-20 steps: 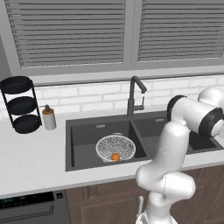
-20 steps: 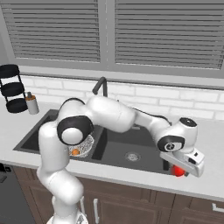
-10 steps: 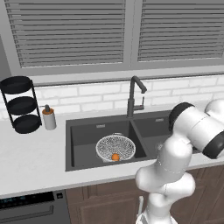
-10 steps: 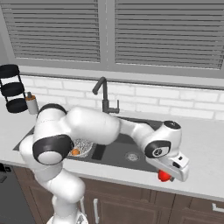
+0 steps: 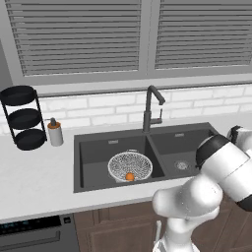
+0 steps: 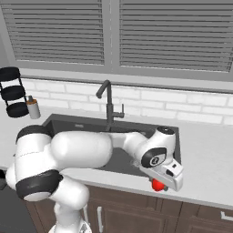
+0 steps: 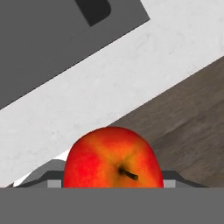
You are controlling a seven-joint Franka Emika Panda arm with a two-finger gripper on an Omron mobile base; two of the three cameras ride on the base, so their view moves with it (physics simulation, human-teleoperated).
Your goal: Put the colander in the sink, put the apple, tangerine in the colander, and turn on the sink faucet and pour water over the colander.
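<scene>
Kitchen, window wall with shut blinds above a pale table [image 5: 34,182] that carried the sink [image 5: 88,147].

Apple [image 7: 113,158]: red, stem toward the camera, close against the hand in the hand view; I judged it clenched between the fingers, though their tips were cut off at the frame's bottom. In the right base view it hung under the hand [image 6: 160,181] at the table's front edge, in front of the sink's right end.

Colander [image 5: 130,166]: in the left basin, tangerine [image 5: 129,176] already inside.

Relation for the coming move: I judged the colander lay well apart from the held apple, leftward and back across the sink's divider.

Sink faucet [image 5: 149,108]: behind the divider, untouched.

Hard to make out: the finger contact itself; the colander in the right base view, hidden by the arm.
</scene>
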